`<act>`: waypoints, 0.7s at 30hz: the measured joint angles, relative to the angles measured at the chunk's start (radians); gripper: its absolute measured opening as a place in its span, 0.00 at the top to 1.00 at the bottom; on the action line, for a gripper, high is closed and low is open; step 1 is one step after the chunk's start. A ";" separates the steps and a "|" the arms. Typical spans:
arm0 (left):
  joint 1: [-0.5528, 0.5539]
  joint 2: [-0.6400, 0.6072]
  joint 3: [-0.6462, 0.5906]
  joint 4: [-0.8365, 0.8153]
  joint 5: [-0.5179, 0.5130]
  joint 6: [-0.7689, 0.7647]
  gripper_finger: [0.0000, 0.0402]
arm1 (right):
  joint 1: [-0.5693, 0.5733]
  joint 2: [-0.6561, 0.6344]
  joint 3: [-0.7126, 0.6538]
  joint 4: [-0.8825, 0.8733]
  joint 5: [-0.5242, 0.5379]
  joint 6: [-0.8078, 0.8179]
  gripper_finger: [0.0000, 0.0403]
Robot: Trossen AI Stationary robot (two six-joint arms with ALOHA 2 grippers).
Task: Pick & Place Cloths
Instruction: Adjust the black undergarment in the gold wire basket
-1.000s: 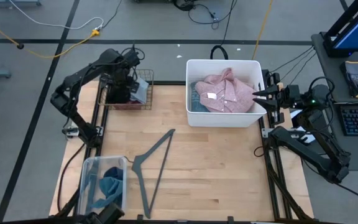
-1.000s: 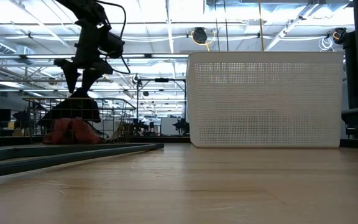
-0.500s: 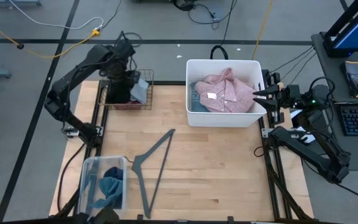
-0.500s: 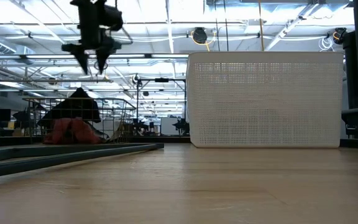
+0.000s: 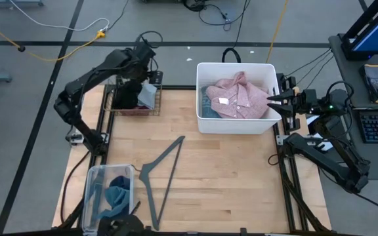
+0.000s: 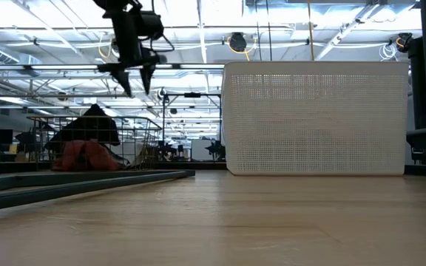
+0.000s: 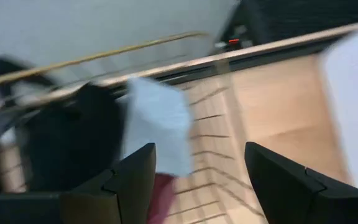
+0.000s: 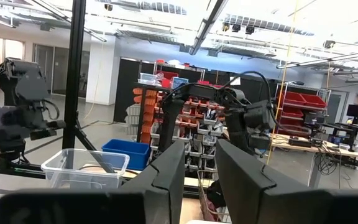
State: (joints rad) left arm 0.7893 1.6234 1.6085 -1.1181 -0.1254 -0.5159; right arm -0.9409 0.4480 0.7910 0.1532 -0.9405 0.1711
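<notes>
The left gripper [image 6: 137,77] hangs high above the wire basket [image 5: 151,109] at the table's [image 5: 228,177] far left corner, its fingers spread apart and holding nothing. In the basket lie a black cloth [image 5: 126,97], a pale grey-blue cloth [image 5: 147,96] and a maroon cloth [image 6: 83,157]. The pink checked shirt [image 5: 240,97] fills the white bin [image 5: 235,124]. The right gripper [image 5: 274,99] waits beside that bin, fingers slightly parted, empty. Teal cloths [image 5: 115,195] sit in the clear tub [image 5: 90,190] near a grey hanger [image 5: 163,174].

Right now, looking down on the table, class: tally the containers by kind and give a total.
White plastic bin: 1
Wire basket: 1
Clear plastic tub: 1
Total: 3
</notes>
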 joint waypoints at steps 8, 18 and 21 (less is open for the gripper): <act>0.047 0.014 0.000 -0.198 -0.121 -0.142 0.38 | 0.000 0.000 0.000 0.000 -0.001 0.000 0.79; 0.112 0.013 -0.042 -0.210 -0.071 -0.129 0.38 | 0.000 0.000 0.000 -0.023 -0.006 0.000 0.79; 0.139 0.013 -0.089 -0.197 -0.013 -0.138 0.38 | 0.000 0.000 0.000 -0.038 -0.006 0.000 0.79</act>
State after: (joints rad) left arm 0.9285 1.6367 1.5190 -1.3150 -0.1383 -0.6539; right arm -0.9407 0.4480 0.7910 0.1155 -0.9470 0.1713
